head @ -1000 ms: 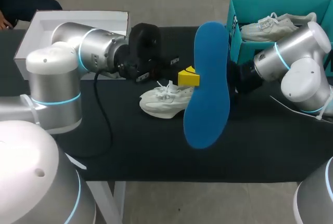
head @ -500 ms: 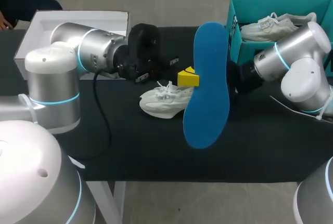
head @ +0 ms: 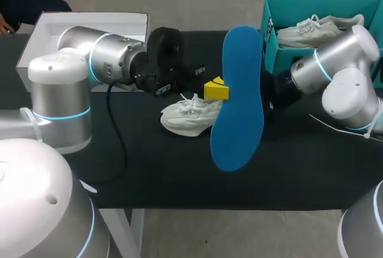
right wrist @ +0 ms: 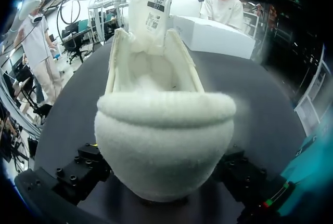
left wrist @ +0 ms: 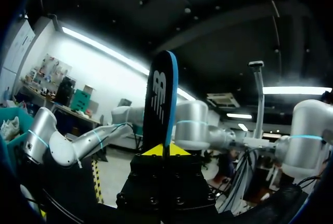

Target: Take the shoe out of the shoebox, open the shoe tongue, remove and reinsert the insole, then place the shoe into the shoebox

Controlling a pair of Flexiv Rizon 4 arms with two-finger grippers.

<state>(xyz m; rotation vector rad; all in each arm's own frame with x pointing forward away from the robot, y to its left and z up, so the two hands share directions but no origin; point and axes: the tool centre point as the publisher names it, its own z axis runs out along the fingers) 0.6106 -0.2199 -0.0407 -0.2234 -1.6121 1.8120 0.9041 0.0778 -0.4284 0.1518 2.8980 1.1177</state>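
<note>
Insole [head: 238, 96] stands upright, clamped in the left jaws; shoe [right wrist: 164, 130] lies heel-first just before the right jaws, state unclear.

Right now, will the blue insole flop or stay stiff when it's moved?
The insole probably keeps its shape: it stands straight and unbent above the left gripper. Seen edge-on it is thin, so it likely bends if pushed flat-on, and seems light.

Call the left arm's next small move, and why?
Probably hold the left gripper still so the insole stays upright. The insole is out, clamped upright in that gripper, and the right wrist view shows the tongue pulled up and the inside bare.
</note>
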